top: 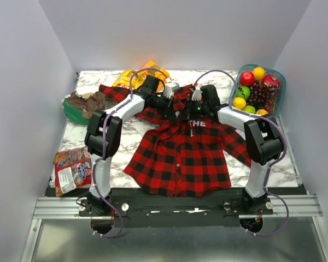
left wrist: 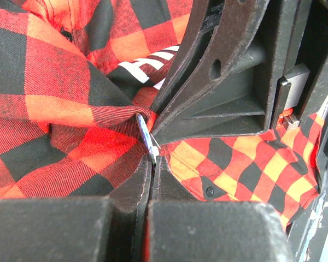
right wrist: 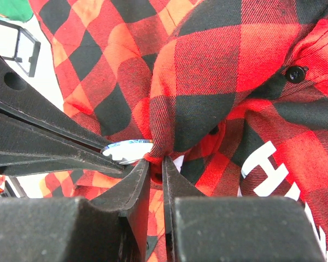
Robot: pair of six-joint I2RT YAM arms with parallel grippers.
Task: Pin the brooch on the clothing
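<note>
The red and black plaid shirt (top: 180, 158) lies flat on the marble table, with white letters on its chest (top: 199, 124). Both grippers meet at its collar area. My left gripper (top: 177, 113) is shut on the brooch; in the left wrist view its tips (left wrist: 153, 159) pinch the small disc (left wrist: 146, 137) edge-on against a raised fold of the shirt (left wrist: 54, 82). My right gripper (top: 193, 112) is shut on that fold; in the right wrist view its tips (right wrist: 156, 161) clamp the bunched shirt (right wrist: 208, 71), and the pale brooch (right wrist: 126, 150) touches the fabric right beside them.
A clear tub of fruit (top: 257, 90) stands at the back right. A yellow bag (top: 142, 73) lies at the back. A green and brown pile (top: 82, 103) is at the left. Snack packets (top: 71, 169) lie at the front left.
</note>
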